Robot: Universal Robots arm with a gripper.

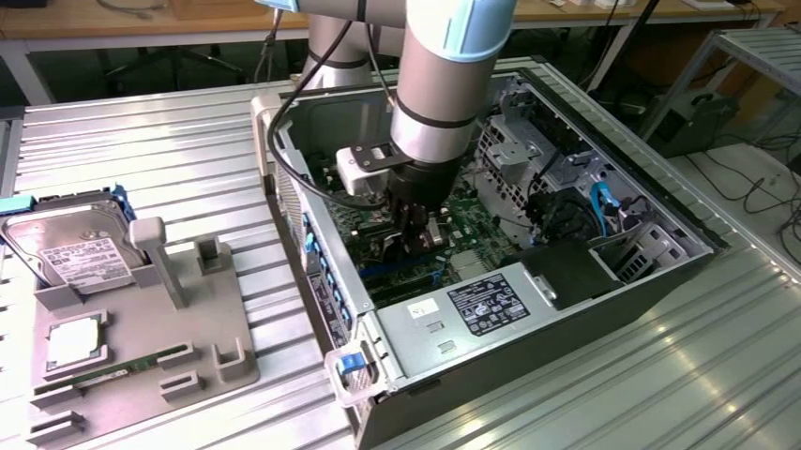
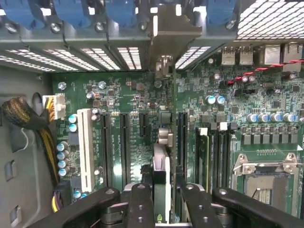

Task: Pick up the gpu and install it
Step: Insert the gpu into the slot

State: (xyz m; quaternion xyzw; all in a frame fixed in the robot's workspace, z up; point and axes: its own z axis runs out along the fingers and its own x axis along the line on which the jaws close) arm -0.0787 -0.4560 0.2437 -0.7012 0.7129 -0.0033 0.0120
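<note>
The gripper (image 2: 161,202) has its jaws pinching the gpu (image 2: 161,178), which stands on its thin edge. The card is down inside the open computer case (image 1: 663,272), right over the green board (image 2: 128,95).

one gpu (image 2: 161,183), one hard drive (image 1: 69,248), one computer case (image 1: 626,309)

Exterior cam sits high and off to one side, angled down at the open PC case (image 1: 588,281) on the slatted metal table (image 1: 163,150), far enough back to take in the arm (image 1: 432,103). Wrist cam looks straight down into the case, close on the motherboard (image 2: 128,99). Both views share that board and the case's rear slots.
</note>
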